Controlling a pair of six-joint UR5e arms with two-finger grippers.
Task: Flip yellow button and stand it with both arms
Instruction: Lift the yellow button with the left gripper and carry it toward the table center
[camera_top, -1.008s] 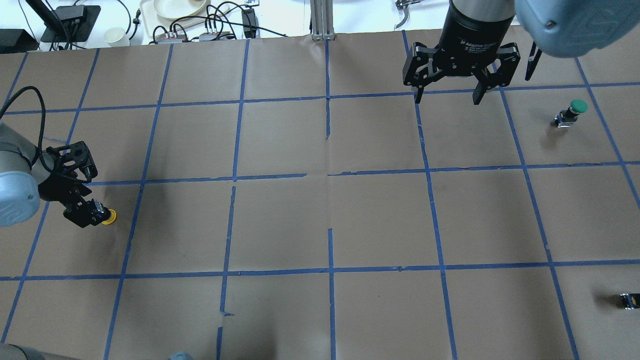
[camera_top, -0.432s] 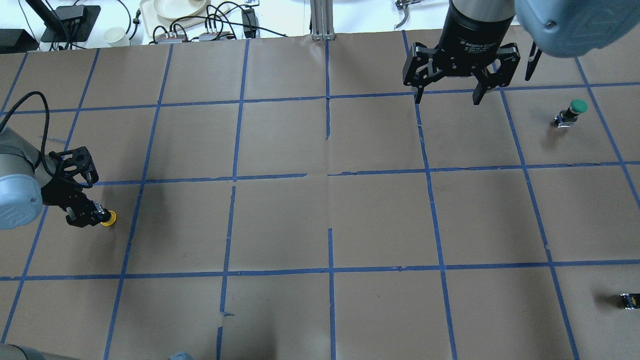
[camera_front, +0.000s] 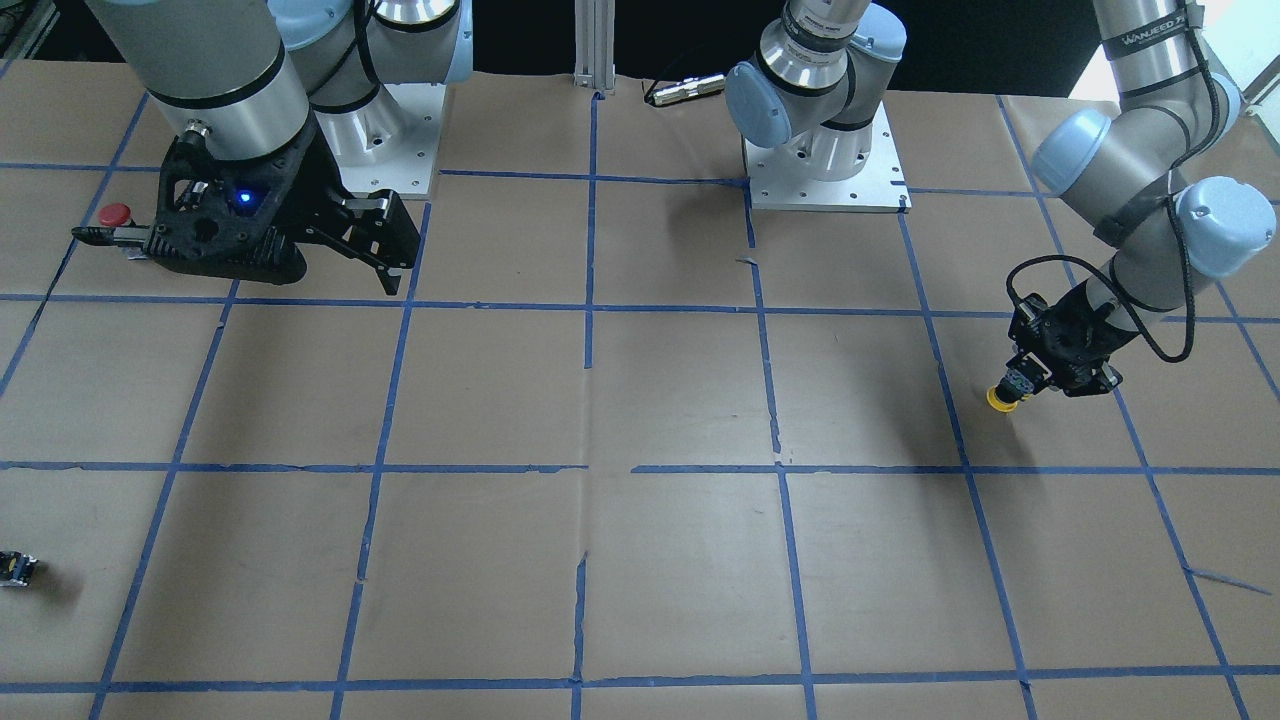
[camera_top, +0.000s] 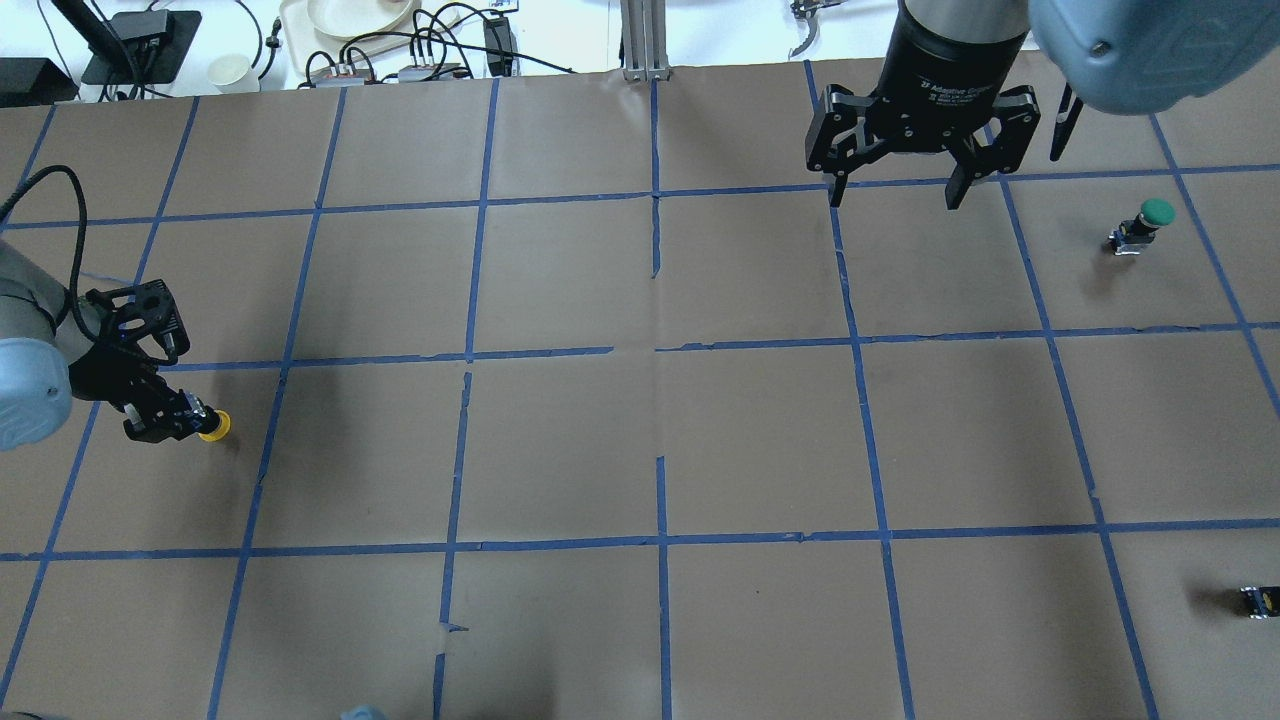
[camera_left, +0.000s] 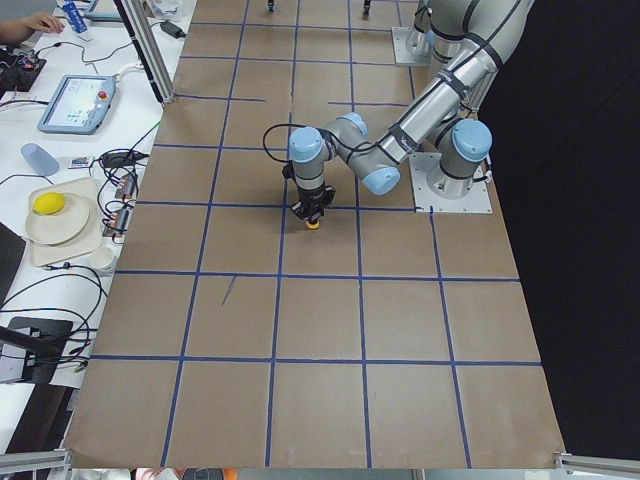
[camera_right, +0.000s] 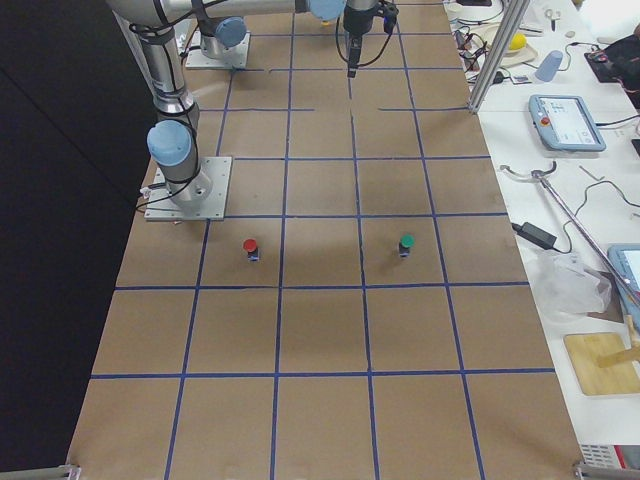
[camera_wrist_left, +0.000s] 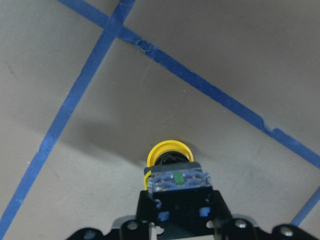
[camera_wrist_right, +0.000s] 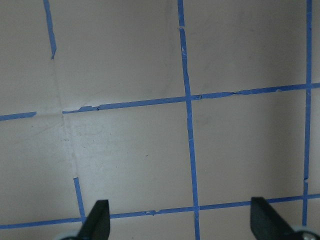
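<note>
From my remote seat, the biggest thing on screen is the table (camera_top: 760, 440), covered in brown paper and taped into blue squares.

The right arm (camera_front: 200, 60) hangs high over the far side. In the overhead view it sits at about 1 o'clock from the table's middle. The left arm (camera_left: 380, 160) reaches out low and folded, toward 9 o'clock in that same view.

The right gripper (camera_top: 893, 200) points down with its jaws spread wide and nothing between them. Its wrist camera shows only paper and tape between the two fingertips.

The left gripper (camera_top: 180, 415) is clamped narrow on the black body of the yellow button (camera_top: 214, 427). On the left wrist camera I see the fingers (camera_wrist_left: 150, 210) pinching the blocky body, with the yellow cap (camera_wrist_left: 169, 150) pointing away from the gripper toward the paper. From the left-side view the cap is at the bottom of the grip, facing down. I cannot tell whether it touches the paper or hangs just above it. The button is near the table's left edge, inside one square and just at 9 o'clock of a blue tape line.

A green button (camera_top: 1150, 222) stands cap-up at about 2 o'clock, well apart from the right gripper. A red button (camera_right: 250, 246) stands upright two squares over from it, nearer the robot's base. Its dark body shows at about 4 o'clock, by the right edge.
</note>
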